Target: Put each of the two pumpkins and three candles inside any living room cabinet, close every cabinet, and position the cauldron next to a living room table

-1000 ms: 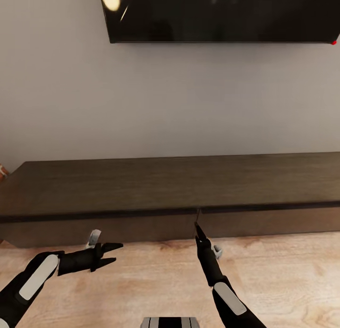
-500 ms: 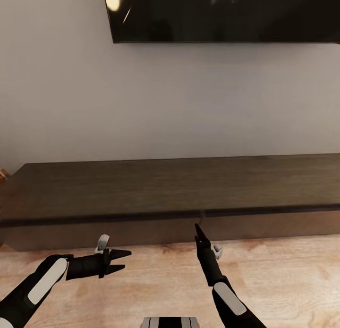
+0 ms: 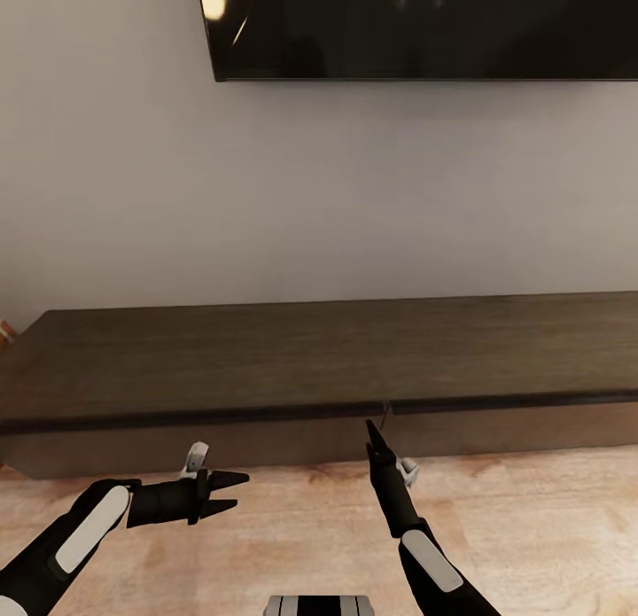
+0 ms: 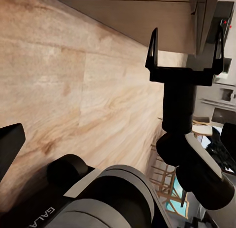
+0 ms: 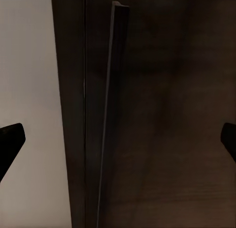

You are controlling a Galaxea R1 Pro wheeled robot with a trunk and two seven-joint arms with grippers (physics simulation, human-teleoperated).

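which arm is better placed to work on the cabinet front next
Right, probably: the right hand sits open at the seam between fronts of the long dark-brown wooden cabinet, while the left hand points sideways over the wood floor.

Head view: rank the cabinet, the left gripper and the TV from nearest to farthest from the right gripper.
1. Cabinet: directly ahead of the right gripper, whose tip points at the seam between its fronts.
2. Left gripper: off to its left, above the floor.
3. TV: high on the wall, farthest.
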